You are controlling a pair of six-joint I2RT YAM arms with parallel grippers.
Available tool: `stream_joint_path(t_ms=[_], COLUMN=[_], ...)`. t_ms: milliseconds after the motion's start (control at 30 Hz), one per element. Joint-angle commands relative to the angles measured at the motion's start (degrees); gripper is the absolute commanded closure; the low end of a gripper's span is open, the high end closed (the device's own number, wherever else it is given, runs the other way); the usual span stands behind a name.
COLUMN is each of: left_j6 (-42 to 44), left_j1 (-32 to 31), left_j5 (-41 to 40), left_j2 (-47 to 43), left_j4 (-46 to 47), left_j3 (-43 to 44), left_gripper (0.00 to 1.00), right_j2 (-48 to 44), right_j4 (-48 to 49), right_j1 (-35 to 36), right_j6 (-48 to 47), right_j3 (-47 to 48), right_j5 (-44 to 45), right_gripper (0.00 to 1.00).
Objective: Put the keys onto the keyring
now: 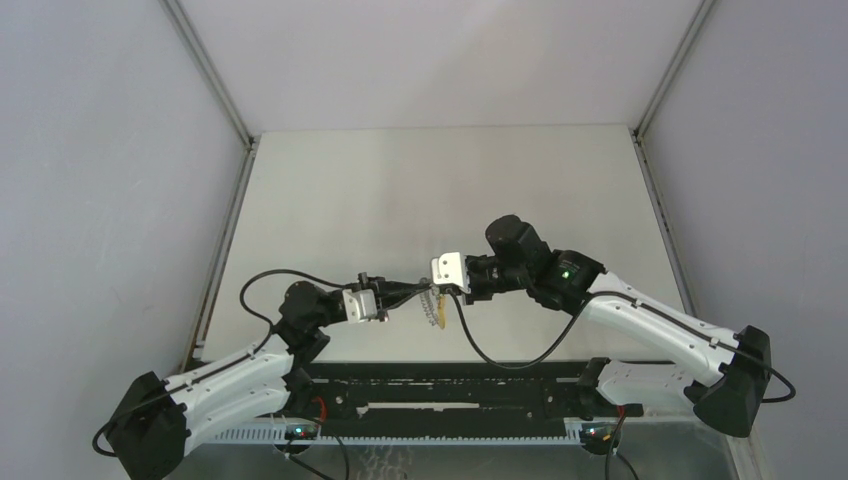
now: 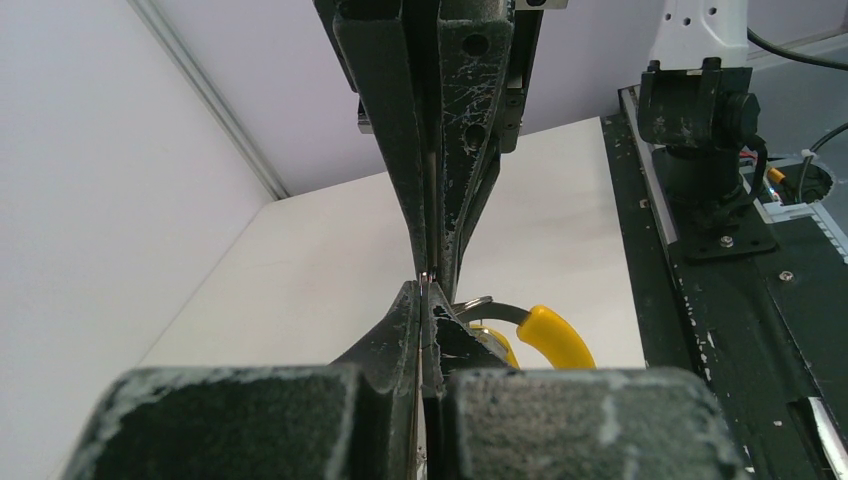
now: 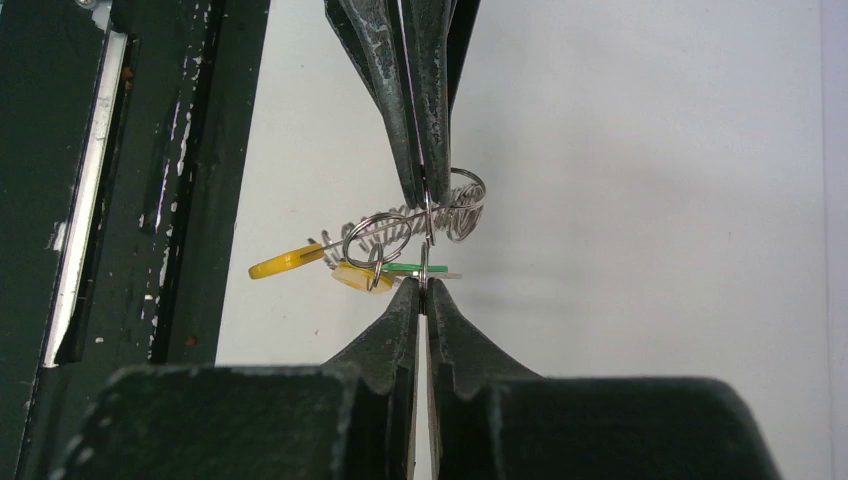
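Left pincer: your left gripper (image 3: 425, 195) is pinching tight, its fingers pressing together on the wire of the keyring (image 3: 455, 215).
Right pincer: your right gripper (image 3: 425, 295) is squeezing fully closed, meeting the left one tip to tip. A thin metal sliver is sitting at its fingertips, but you cannot tell what it is gripping.
Keyring: it is hanging between the two tips above the table (image 3: 650, 200), showing a coiled, beaded rim.
Keys: the green key (image 3: 403, 268) is lying level just beside your right tips. The yellow key (image 3: 285, 264) is dangling out toward the black rail (image 3: 130, 200).
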Motion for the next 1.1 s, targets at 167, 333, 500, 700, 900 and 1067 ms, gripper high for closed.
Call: stream_joint_path(t_ms=[167,333,500,700,900,1067], left_j6=[-0.9,-0.9,-0.8,-0.4,-0.2,-0.2], left_j1=[0.3,0.3,0.3,0.3,0.3,0.4], left_j5=[1.5,1.6,1.1,0.4,0.0,0.0], left_j2=[-0.2,0.1,0.2,-0.2,-1.0,-1.4], left_j4=[2.4,2.3,2.3,2.3,2.3,2.3], left_j3=[0.5,0.7,0.7,0.5,0.3,0.2], left_gripper=[1.0,1.0,1.0,1.0,1.0,1.0], right_j2=[-1.7,-2.0,-2.2,-2.1,-1.6,-1.5], right_j4=[3.1,3.3,3.1,2.4,1.1,0.8], right_j1=[0.4,0.4,0.4,0.5,0.4,0.4], right_j6=[-0.5,-0.5,-0.8,-0.9,-1.1,-0.8], right_j3=[0.1,0.1,0.1,0.1,0.1,0.1], right_j5=[-1.8,-2.4,-3.1,-3.6,-3.3,-2.9], right_gripper=[1.0,1.0,1.0,1.0,1.0,1.0])
